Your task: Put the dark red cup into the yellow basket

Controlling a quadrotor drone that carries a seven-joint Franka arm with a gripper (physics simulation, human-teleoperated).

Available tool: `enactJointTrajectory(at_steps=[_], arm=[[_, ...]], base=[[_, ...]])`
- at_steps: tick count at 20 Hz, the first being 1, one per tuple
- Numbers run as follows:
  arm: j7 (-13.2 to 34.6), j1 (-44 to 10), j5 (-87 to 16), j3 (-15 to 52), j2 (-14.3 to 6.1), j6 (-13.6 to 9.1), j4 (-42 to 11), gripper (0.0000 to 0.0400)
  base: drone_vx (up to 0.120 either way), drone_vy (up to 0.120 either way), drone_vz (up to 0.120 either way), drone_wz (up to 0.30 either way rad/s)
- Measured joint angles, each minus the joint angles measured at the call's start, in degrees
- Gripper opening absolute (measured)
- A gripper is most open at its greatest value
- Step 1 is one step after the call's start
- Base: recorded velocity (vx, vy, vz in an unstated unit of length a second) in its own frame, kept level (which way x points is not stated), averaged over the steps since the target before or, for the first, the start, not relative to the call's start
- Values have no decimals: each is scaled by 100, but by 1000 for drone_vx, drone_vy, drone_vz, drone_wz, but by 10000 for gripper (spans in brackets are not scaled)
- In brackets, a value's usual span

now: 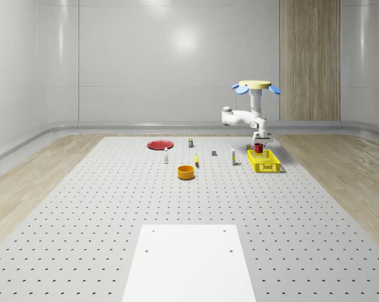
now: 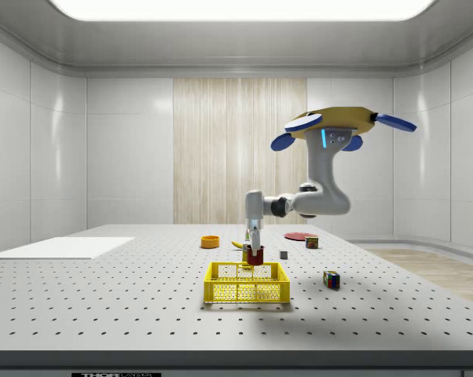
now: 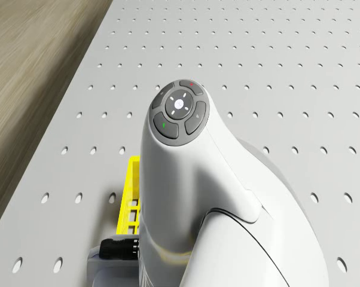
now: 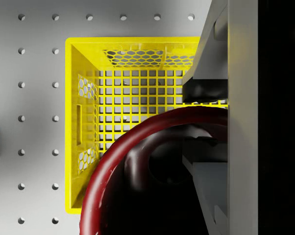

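Note:
The dark red cup (image 1: 258,148) hangs just above the yellow basket (image 1: 264,161), and my gripper (image 1: 259,143) is shut on its rim. In the side view the cup (image 2: 254,255) sits at the height of the top edge of the basket (image 2: 246,283), below the gripper (image 2: 254,247). The wrist view looks down past the cup's rim (image 4: 119,152) into the basket's mesh floor (image 4: 133,98); one of the two fingers (image 4: 206,90) stands outside the rim and the other inside. The drone (image 1: 257,87) hovers over the table beside the basket, its arm (image 3: 192,197) reaching down.
A red plate (image 1: 158,145), an orange bowl (image 1: 186,172) and several small items lie to the whole-scene view's left of the basket. A coloured cube (image 2: 331,279) sits to the side view's right of the basket. A white panel (image 1: 189,261) covers the table's front.

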Motion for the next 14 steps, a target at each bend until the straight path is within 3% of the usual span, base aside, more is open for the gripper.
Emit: enactJointTrajectory(at_steps=[5,10,12,14], arm=[[2,-2,13,4,-33,31,0,100],[3,-4,24,8,-61,57,1,100],[3,-5,28,9,-72,67,1,100],[4,-5,31,11,-82,76,1,100]], base=[[120,48,-32,0],[0,0,-120,0],[0,120,-120,0],[0,60,0,0]])
